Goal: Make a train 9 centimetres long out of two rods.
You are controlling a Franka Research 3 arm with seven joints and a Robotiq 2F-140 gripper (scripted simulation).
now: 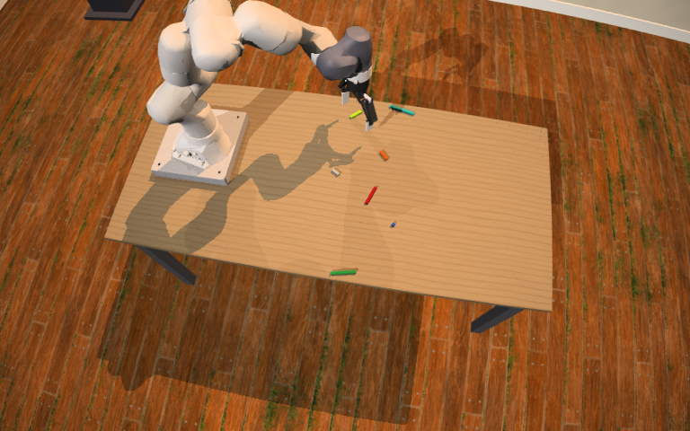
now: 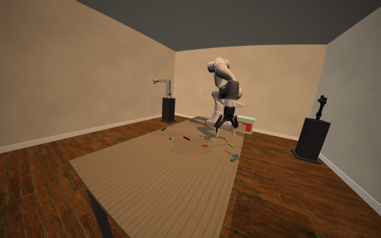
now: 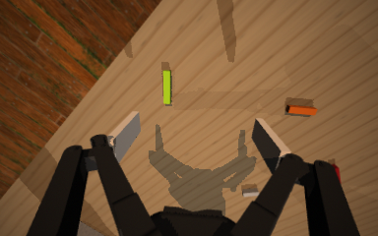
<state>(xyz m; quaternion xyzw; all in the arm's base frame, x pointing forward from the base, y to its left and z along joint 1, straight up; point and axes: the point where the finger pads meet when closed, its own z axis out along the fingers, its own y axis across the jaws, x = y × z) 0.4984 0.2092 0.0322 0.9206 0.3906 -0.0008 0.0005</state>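
Note:
My gripper (image 1: 357,111) (image 2: 225,133) (image 3: 196,124) is open and empty, above the table. The lime rod (image 1: 355,114) (image 2: 230,145) (image 3: 166,88) lies below it, ahead of the fingertips in the wrist view. The orange rod (image 1: 384,154) (image 2: 205,145) (image 3: 302,110) lies apart, towards the table's middle. The grey rod (image 1: 335,171) (image 2: 201,135) (image 3: 250,194) and red rod (image 1: 370,195) (image 2: 186,138) (image 3: 337,173) lie separately. The small blue rod (image 1: 393,224) (image 2: 169,138) is beyond the red one. No rods touch.
The turquoise rod (image 1: 402,109) (image 2: 233,157) lies near the long edge on the lime rod's side. The green rod (image 1: 343,272) (image 2: 163,129) lies close to the opposite long edge of the table (image 1: 483,203) (image 2: 168,179). The arm's base plate (image 1: 236,129) stands at one end.

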